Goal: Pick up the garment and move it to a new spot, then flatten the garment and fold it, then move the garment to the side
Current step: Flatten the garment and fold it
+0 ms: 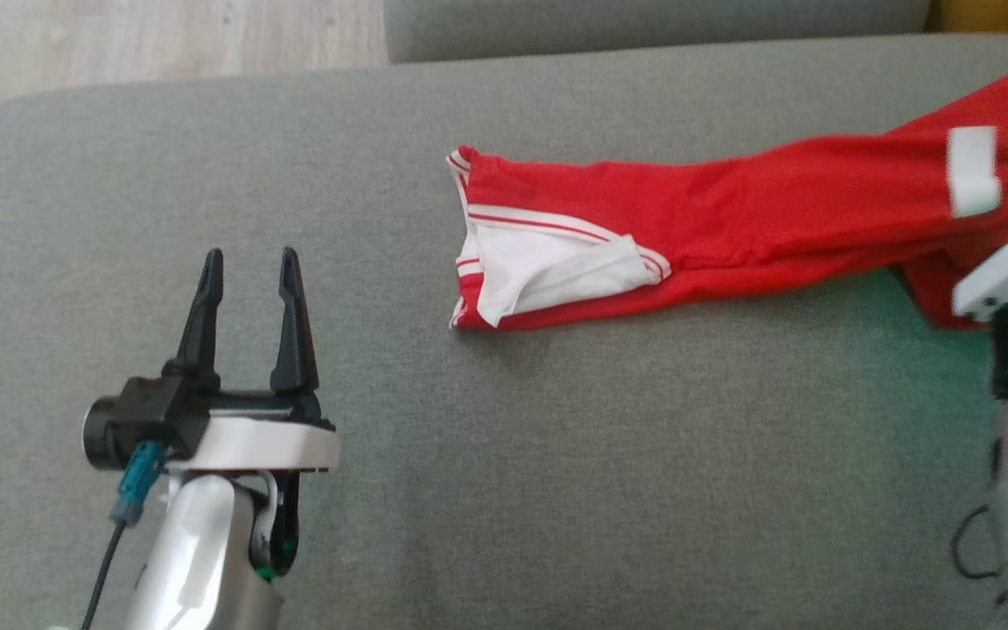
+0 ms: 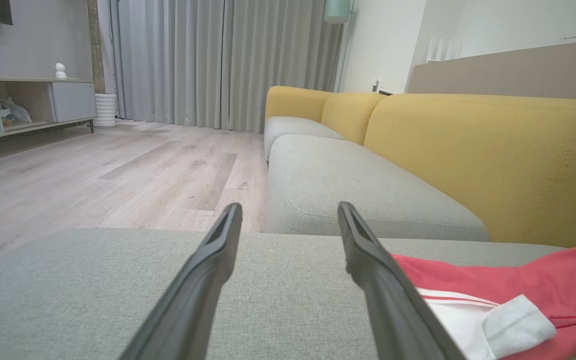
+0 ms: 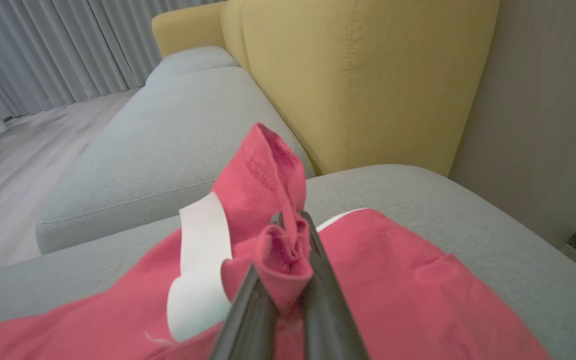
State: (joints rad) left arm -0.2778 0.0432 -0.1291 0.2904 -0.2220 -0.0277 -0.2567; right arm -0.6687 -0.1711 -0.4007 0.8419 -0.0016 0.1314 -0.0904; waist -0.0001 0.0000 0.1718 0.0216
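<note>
Head view looking down on a grey sofa seat [image 1: 556,490]. A red garment [image 1: 731,219] lies stretched across it, its long axis running from about 9 o'clock to 3 o'clock and rising slightly at the 3 o'clock side. Its white-trimmed open end [image 1: 548,267] sits near the centre of the view. Its other end, carrying a white label [image 1: 972,171], reaches the 3 o'clock edge. The right gripper [image 3: 290,222] is at that end. In the right wrist view its fingers [image 3: 330,320] are closed on a bunched fold of red cloth that stands up between them, with a yellow backrest [image 3: 368,85] behind. The left gripper [image 1: 250,258] sits at about 8 o'clock in the head view, over bare seat and well apart from the cloth. Its two dark fingers are spread with nothing between them and point to 12 o'clock, and the white-trimmed end lies from them toward 2 o'clock. In the left wrist view that same end shows at 4 o'clock, just past the right-hand finger. The right arm has the hold, so carrying the garment to a new spot probably rests on it, with the loose white-trimmed end likely to trail behind. To share the load, the left arm would need to reach toward 2 o'clock.
</note>
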